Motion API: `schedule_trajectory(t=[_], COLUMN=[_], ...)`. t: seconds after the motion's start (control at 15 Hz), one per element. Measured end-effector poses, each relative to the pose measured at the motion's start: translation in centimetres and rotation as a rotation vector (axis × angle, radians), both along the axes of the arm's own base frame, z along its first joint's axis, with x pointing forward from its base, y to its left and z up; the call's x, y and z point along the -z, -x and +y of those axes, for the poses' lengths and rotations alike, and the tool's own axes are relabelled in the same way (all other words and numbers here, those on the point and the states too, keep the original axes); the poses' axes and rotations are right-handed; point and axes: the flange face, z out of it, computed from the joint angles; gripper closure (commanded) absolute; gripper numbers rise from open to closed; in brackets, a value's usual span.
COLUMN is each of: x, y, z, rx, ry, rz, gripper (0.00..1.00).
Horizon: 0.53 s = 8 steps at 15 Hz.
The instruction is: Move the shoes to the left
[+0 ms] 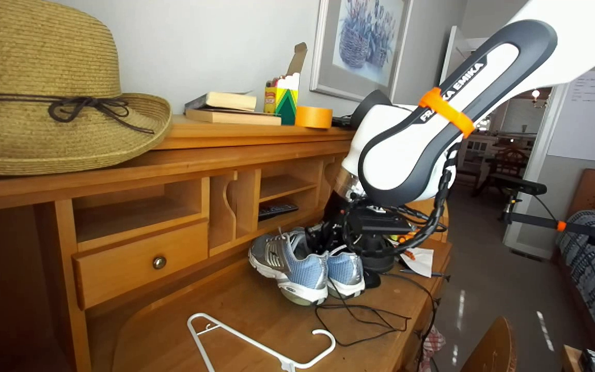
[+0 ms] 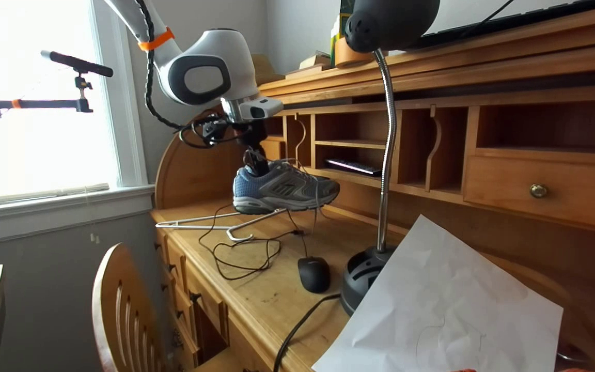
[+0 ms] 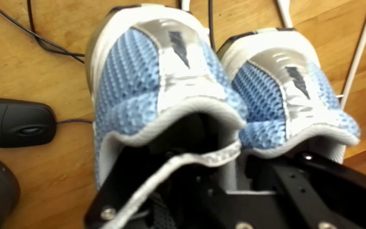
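Observation:
The pair of grey and light-blue shoes shows heel-on in the wrist view, the left-hand shoe [image 3: 129,86] beside the right-hand shoe [image 3: 259,92]. In an exterior view, the near shoe [image 1: 308,274] partly covers its mate [image 1: 346,271]. In an exterior view, one shoe [image 2: 282,188] hides the other; its sole appears raised off the desk and a lace hangs below it. My gripper [image 3: 229,170] has one finger in each shoe opening and is shut on the two adjoining inner walls. It also shows above the shoe [image 2: 257,160]. The fingertips are hidden inside the shoes.
A black mouse [image 2: 313,274] and a loose black cable lie on the wooden desk [image 2: 277,305]. A white hanger [image 1: 246,338] lies on the desktop. A gooseneck lamp [image 2: 386,155] and a paper sheet [image 2: 447,310] stand near. Desk cubbies [image 1: 137,201] run along the back.

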Motion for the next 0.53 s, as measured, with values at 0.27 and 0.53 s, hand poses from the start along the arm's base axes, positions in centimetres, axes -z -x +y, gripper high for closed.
schedule_trajectory(t=[0.27, 0.53], x=[-3.1, -4.8], y=[0.9, 1.5], z=[2.0, 2.4], rx=[-0.025, -0.033], ry=[-0.038, -0.053], rz=[0.03, 0.048], gripper=[0.96, 0.96])
